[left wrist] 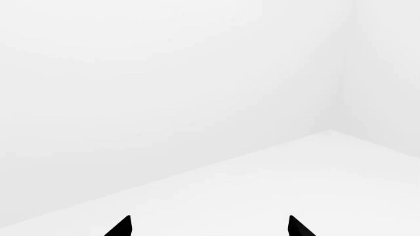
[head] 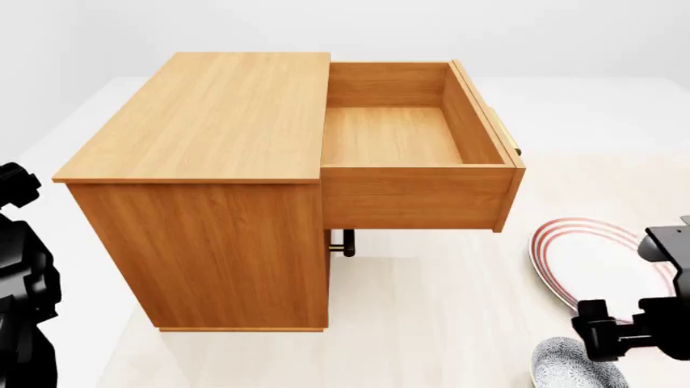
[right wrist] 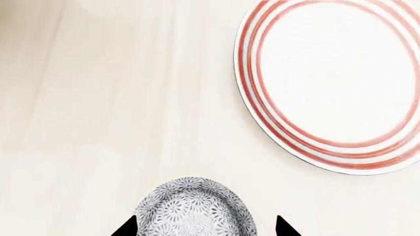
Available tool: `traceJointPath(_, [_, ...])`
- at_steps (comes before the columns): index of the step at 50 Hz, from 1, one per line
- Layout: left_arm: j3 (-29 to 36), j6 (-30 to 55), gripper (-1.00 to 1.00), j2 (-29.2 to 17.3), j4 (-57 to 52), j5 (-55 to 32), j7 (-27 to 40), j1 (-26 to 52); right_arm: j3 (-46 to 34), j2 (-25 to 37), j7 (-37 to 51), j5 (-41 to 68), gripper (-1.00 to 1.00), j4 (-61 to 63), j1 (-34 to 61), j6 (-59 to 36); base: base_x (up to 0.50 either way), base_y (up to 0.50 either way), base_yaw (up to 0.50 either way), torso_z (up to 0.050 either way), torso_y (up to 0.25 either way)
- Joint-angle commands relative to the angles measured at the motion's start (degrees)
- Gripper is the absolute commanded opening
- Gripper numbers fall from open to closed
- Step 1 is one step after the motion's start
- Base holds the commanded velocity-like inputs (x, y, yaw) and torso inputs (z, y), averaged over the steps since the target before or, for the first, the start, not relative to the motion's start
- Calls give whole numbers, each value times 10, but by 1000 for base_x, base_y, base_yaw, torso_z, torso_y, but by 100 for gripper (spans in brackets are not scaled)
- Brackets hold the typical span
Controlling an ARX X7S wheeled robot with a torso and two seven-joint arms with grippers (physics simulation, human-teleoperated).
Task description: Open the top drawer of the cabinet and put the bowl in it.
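The orange-brown cabinet (head: 205, 137) fills the middle of the head view. Its top drawer (head: 393, 137) is pulled far out to the right, showing a bare wood interior with nothing in it; its brass handle (head: 506, 137) peeks past the front panel. The bowl (head: 571, 368), speckled grey and white, sits on the floor at the lower right. In the right wrist view the bowl (right wrist: 194, 209) lies between the two black fingertips of my right gripper (right wrist: 204, 227), which is open and spread wider than the bowl. My left gripper (left wrist: 210, 227) is open on nothing, facing white wall and floor.
A flat white plate (head: 599, 263) with red rim rings lies on the floor just beyond the bowl, also seen as the plate (right wrist: 335, 83) in the right wrist view. A dark handle (head: 342, 241) of a lower drawer shows under the open drawer. My left arm (head: 22, 275) stands left of the cabinet.
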State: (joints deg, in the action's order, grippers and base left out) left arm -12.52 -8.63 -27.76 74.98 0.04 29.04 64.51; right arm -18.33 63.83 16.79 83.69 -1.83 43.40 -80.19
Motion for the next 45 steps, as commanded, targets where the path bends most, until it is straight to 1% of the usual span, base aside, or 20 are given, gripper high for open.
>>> traceJointPath(1, [3, 0, 100, 0, 0, 1, 1, 1, -33, -1, -22, -60, 100, -18, -25, 24, 0, 0, 0, 0, 0])
traceJointPath(9, [5, -1, 100, 1, 0, 0, 1, 1, -22, 12, -12, -59, 100, -29, -52, 46, 0, 0, 0, 0, 0])
traceJointPath(16, [7, -2, 100, 2, 0, 0, 2, -1, -40, 11, -21, -83, 100, -35, -68, 58, 0, 0, 0, 0, 0])
traceJointPath(45, [9, -2, 100, 4, 0, 0, 6, -2, -107, -34, -89, -167, 100, -96, -83, 111, 0, 0, 0, 0, 0])
